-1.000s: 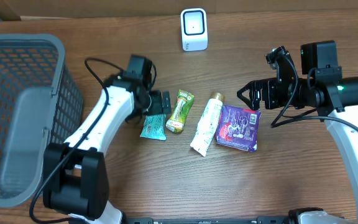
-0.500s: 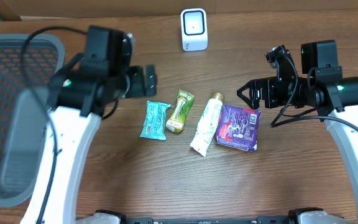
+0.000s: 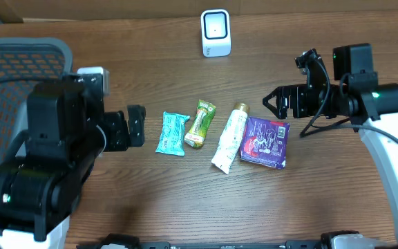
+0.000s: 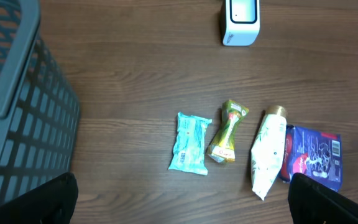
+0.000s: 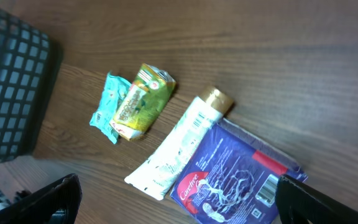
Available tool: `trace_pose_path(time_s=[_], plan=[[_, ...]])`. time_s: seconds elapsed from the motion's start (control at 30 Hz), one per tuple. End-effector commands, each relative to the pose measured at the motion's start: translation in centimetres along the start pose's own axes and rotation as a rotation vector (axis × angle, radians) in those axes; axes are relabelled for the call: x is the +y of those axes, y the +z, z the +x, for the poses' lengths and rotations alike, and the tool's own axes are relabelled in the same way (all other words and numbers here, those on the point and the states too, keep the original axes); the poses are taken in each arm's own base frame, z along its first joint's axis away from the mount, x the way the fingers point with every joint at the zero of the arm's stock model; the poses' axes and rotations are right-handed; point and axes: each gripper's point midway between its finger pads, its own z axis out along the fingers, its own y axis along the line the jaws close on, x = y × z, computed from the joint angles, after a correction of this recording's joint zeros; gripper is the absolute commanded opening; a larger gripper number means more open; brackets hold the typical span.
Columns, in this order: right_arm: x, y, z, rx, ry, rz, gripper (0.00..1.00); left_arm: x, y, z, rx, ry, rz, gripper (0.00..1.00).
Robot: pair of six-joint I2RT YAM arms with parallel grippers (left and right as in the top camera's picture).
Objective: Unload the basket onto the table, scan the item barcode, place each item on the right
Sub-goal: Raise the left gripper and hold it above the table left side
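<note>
On the tabletop (image 3: 185, 200) we take the white scanner (image 3: 215, 32) as our mark. It stands upright at the far edge, its face turned toward us.

Four items lie in a row well short of the scanner, none of them held:
- The teal packet (image 3: 171, 133) is left of the scanner's line.
- The green pouch (image 3: 200, 124) is just right of the teal packet and touches it or very nearly does. It lies almost straight in front of the scanner.
- The tube (image 3: 228, 138) is slightly right of the scanner's line, with its gold cap pointing toward the scanner.
- The purple packet (image 3: 265, 142) lies farthest right, its edge against the tube. A barcode (image 4: 331, 148) shows on the corner farthest from the tube.

The grey basket (image 3: 19, 104) sits far to the scanner's left, at the tabletop's edge.

Our left fingers (image 3: 136, 124) are spread wide and grip nothing. They hang in the air left of the teal packet, between it and the basket. Our right fingers (image 3: 275, 97) are also wide and empty. They are raised to the right of the scanner, over the far edge of the purple packet. In each wrist view only the two dark finger ends show at the bottom corners, far apart.
</note>
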Motion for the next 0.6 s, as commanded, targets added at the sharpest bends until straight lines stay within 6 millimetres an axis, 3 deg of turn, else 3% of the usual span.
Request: trace_pose_path(time_s=[0.0,0.23,0.4,0.47,0.57], plan=[[-1.1,1.7,0.6,0.054,0.102,0.014,1.0,0.2,0.6,0.0,0.019,0.024,-0.017,1.0],[-4.4,3.7,2.8,0.169,0.23,0.145,0.99,0.2,2.4,0.1,0.072,0.025,-0.027,1.0],[-5.1,4.1,4.4,0.238,0.263,0.173,0.88,0.1,4.1,0.1,0.119,0.026,-0.035,1.0],[-5.1,4.2,4.9,0.263,0.273,0.174,0.79,0.1,4.9,0.3,0.144,0.027,-0.04,1.0],[-5.1,4.3,5.3,0.283,0.281,0.174,0.74,0.2,6.0,0.4,0.177,0.028,-0.047,0.99]])
